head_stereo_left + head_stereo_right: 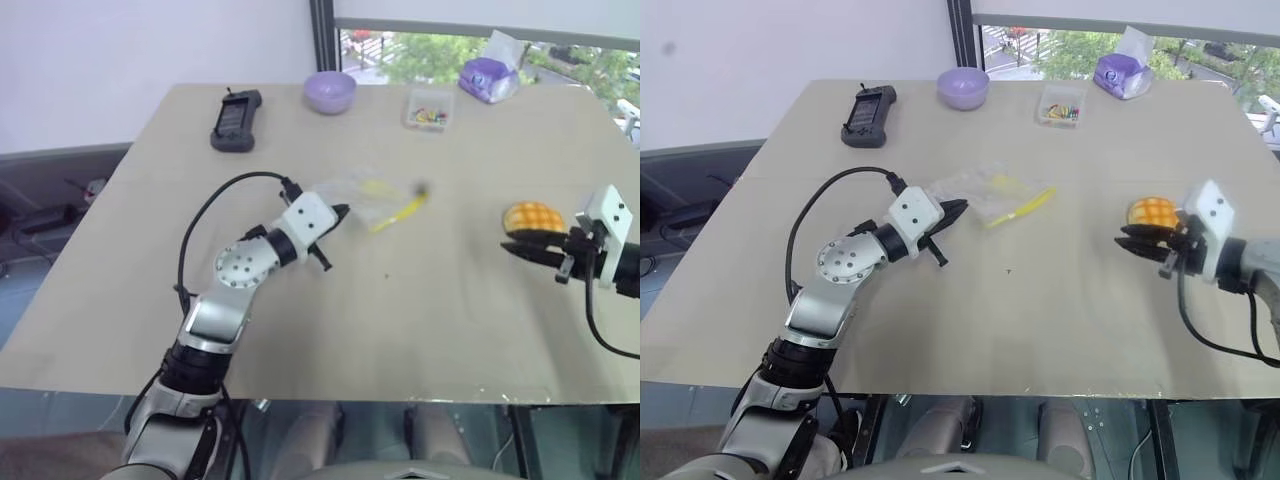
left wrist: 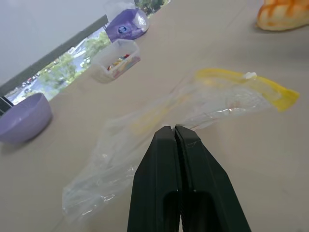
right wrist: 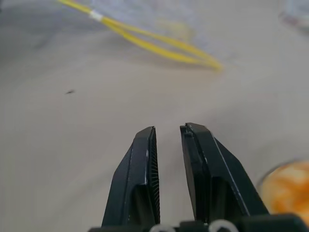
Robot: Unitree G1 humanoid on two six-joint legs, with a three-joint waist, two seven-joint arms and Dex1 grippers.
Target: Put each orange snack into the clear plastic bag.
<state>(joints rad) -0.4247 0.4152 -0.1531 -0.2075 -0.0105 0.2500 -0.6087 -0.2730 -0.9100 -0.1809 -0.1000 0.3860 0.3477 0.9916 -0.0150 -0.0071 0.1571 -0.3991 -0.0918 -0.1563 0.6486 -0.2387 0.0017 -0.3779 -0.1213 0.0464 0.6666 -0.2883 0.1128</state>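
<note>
Right tool (image 1: 1130,240), its black fingers a little apart and holding nothing, sits just beside my round golden-orange snack (image 1: 1151,212) on the desk (image 1: 1040,330), while my left tool (image 2: 175,129) pinches the crinkly clear plastic bag (image 2: 193,104), well apart to its left.

We see a beige table (image 1: 400,330) carrying the orange snack (image 1: 532,216), clear plastic bag (image 1: 375,198), lilac bowl (image 1: 330,92), black handset (image 1: 236,120), small clear box (image 1: 429,109) and purple packet (image 1: 487,78)
</note>
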